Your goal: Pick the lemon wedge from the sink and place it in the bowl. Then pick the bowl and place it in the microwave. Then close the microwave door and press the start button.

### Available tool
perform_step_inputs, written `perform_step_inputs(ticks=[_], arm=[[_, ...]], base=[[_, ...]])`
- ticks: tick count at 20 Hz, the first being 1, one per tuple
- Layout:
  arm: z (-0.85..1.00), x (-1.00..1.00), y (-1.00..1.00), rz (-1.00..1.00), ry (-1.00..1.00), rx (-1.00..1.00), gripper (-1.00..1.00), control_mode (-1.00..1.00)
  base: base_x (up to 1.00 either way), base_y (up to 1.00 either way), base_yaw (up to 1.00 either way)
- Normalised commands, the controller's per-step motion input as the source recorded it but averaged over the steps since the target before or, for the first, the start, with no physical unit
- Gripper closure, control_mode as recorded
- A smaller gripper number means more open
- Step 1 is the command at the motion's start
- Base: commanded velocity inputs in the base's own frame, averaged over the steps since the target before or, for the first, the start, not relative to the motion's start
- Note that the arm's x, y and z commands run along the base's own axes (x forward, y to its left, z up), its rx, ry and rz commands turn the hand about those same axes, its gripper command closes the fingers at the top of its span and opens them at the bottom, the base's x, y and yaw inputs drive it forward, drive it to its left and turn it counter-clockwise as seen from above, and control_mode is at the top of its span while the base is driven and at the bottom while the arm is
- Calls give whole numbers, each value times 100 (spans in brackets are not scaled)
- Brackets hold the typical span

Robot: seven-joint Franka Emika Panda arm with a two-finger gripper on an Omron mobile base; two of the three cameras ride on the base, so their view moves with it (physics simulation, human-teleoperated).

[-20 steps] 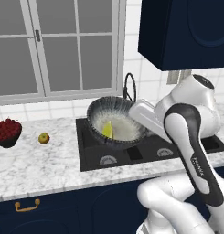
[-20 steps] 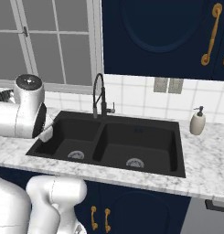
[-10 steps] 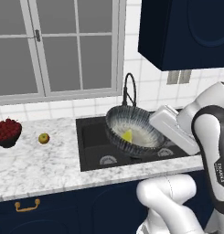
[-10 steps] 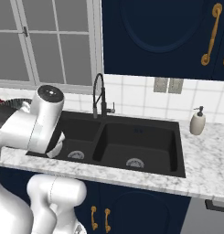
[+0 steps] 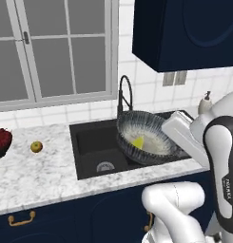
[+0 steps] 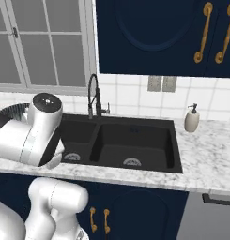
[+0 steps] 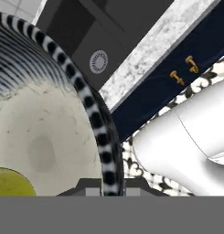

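My gripper (image 5: 165, 136) is shut on the right rim of the bowl (image 5: 145, 135) and holds it tilted in the air over the black sink (image 5: 89, 142). The bowl is streaked dark outside and pale inside. The yellow lemon wedge (image 5: 138, 142) lies inside it. In the hand view the fingertips (image 7: 88, 188) clamp the striped rim of the bowl (image 7: 40, 137), with the lemon wedge (image 7: 8, 183) at the lower left and the sink (image 7: 86, 27) below. From the right base view, a bit of the bowl's rim (image 6: 15, 110) peeks behind my arm. The microwave is out of view.
The faucet (image 5: 125, 92) stands just behind the bowl. A dark bowl of red fruit (image 5: 0, 140) and a small yellow-green fruit (image 5: 36, 146) sit on the marble counter (image 5: 37, 175) to the left. A soap dispenser (image 6: 192, 119) stands right of the sink. Navy cabinets (image 5: 184, 28) hang overhead.
The arm has swung to the right, carrying the bowl with the lemon wedge from over the sink's left side towards its right side. The grip has stayed shut.
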Motion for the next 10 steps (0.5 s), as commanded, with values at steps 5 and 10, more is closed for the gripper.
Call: perform_step_inputs(ticks=[5, 10], arm=[[0, 0, 0, 0, 0, 0, 100, 100], [0, 0, 0, 0, 0, 0, 100, 100]], base=[[-26, -7, -52], [-35, -31, -61]])
